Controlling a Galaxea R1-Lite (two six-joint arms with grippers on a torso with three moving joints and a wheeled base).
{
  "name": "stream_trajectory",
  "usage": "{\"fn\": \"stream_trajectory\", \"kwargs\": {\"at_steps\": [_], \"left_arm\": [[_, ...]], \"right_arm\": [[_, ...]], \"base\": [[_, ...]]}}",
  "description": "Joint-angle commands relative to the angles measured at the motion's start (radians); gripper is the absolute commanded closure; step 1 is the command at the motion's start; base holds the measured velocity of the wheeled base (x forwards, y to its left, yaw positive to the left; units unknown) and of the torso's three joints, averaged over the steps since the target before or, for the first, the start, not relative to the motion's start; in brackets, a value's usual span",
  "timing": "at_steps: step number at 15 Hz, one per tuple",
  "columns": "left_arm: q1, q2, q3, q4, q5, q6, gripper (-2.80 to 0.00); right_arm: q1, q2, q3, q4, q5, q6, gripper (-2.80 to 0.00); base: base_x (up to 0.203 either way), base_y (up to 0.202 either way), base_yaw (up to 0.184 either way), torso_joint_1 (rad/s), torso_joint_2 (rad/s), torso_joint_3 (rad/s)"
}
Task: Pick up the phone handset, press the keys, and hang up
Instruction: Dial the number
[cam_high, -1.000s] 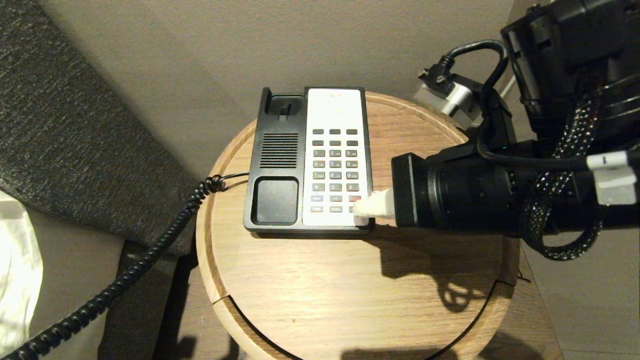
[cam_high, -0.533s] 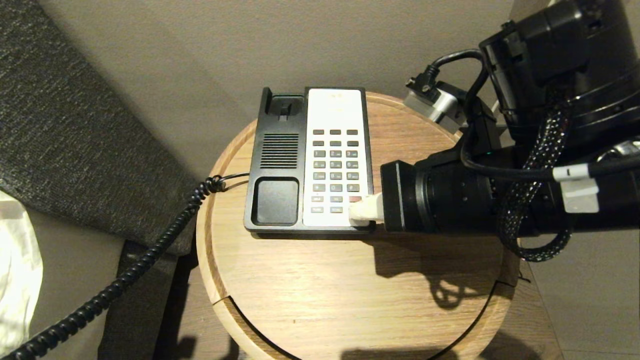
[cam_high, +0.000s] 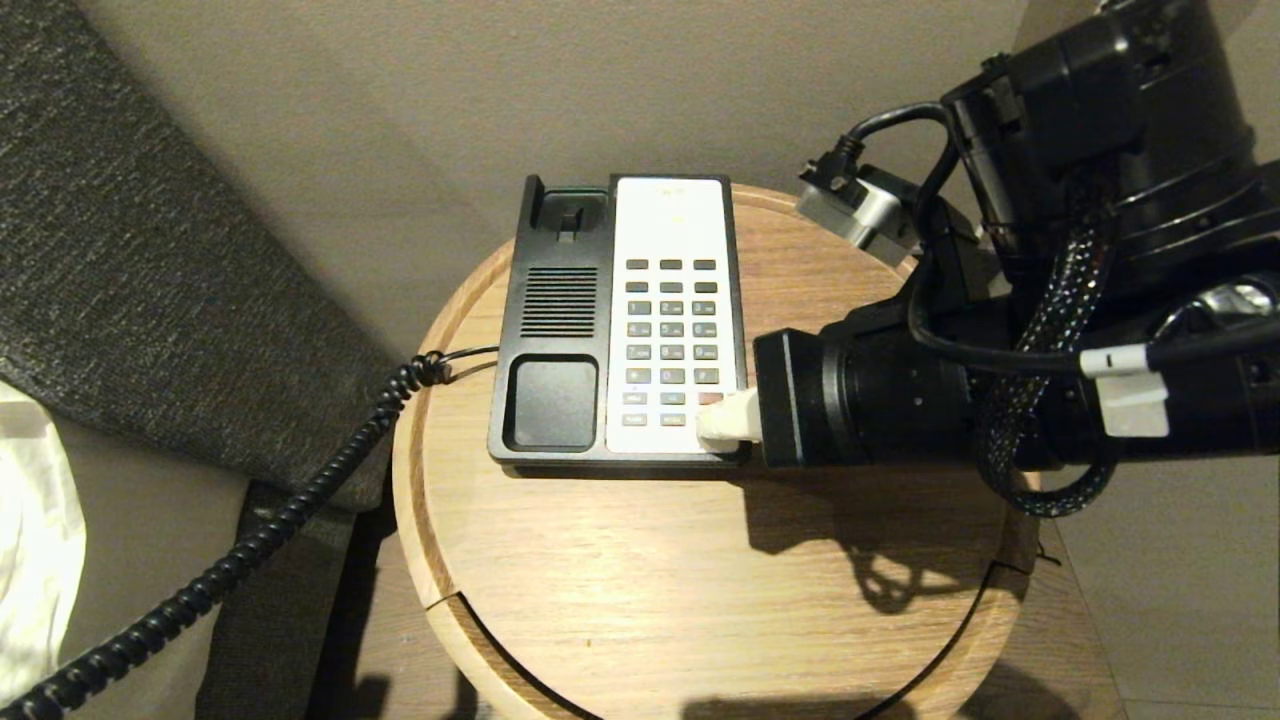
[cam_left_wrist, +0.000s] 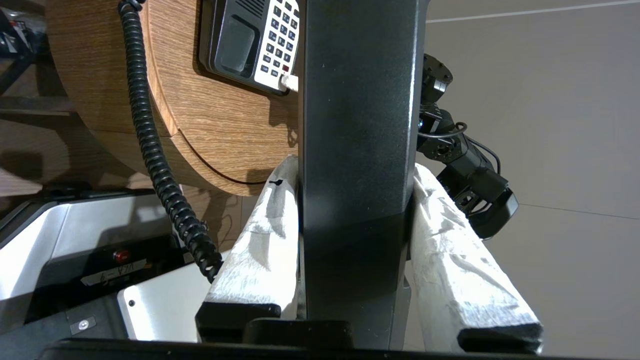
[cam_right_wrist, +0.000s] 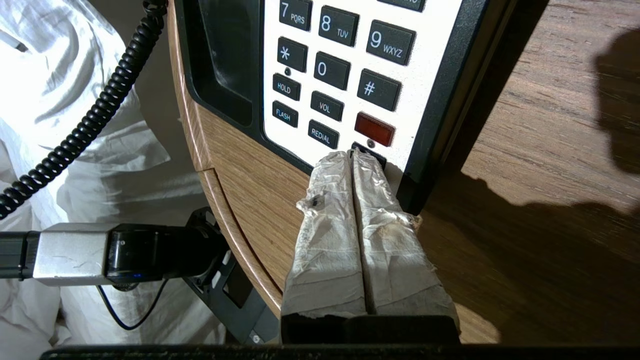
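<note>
The phone handset shows only in the left wrist view, as a long black bar held out past the table's edge. My left gripper is shut on it, a white-wrapped finger on each side. Its coiled cord runs off the table toward the lower left. The black phone base lies on the round wooden table with its cradle empty. My right gripper is shut with nothing in it. Its joined tips rest on the dark key just below the red key, at the near right corner of the keys.
A dark grey upholstered piece stands left of the table, with white cloth below it. A beige wall is close behind the phone. My own base sits under the table's edge. Bare wood lies in front of the phone.
My right arm has slid a little to the left, bringing its shut fingertips further onto the keypad's near right corner. The phone base and cord have not moved.
</note>
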Motion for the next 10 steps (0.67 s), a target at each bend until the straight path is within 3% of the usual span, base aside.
{"fn": "stream_trajectory", "kwargs": {"at_steps": [1,10], "left_arm": [[-0.001,-0.001,0.0,0.004,0.002,-0.006,0.0],[0.008,-0.001,0.0,0.005,-0.004,-0.006,0.0]], "right_arm": [[-0.015,0.006,-0.002,0.002,-0.001,-0.009,0.0],[-0.021,-0.017,0.002,0.004,0.009,-0.016,0.0]], "base": [[0.0,0.0,0.0,0.0,0.0,0.0],[0.0,0.0,0.0,0.0,0.0,0.0]]}}
